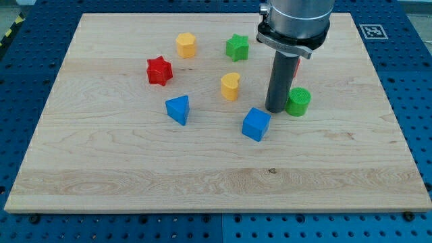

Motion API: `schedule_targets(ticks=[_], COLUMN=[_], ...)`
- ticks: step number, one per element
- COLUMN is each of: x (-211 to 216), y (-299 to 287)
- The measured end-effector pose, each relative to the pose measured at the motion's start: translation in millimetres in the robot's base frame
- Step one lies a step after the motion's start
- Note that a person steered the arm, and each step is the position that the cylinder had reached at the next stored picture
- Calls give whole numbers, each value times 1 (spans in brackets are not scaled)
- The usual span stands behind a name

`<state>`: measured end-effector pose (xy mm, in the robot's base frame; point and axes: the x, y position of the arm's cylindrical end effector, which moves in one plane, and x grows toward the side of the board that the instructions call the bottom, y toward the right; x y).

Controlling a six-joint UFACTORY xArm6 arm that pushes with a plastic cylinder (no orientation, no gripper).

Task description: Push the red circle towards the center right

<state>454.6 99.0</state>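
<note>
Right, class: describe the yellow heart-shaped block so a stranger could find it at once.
Start at the wooden board and find the dark rod, my tip. Toward the view's left of it, near the board's middle, stands the yellow heart. The other yellow block, nearer the view's top, is hexagonal with no notch.

A wooden table (202, 175) lies on a blue pegboard surface, seen from above and in front. A dark rod hangs from a grey arm at the view's top right. My tip (275, 110) rests on the wood, just left of a green cylinder (298, 101) and just above and right of a blue cube (256, 124).

A sliver of red (297, 66) shows behind the rod; its shape is hidden.

Left of the rod sit a yellow heart-like block (230, 86), a green star (237, 47), a yellow hexagon (186, 45), a red star (159, 71) and a blue triangular block (178, 109).
</note>
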Motion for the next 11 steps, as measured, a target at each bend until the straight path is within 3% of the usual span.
schedule_targets(ticks=[3,5,7,8,11], x=[0,-20,-101,-101,-99], y=[61,-5,-27,-27,43])
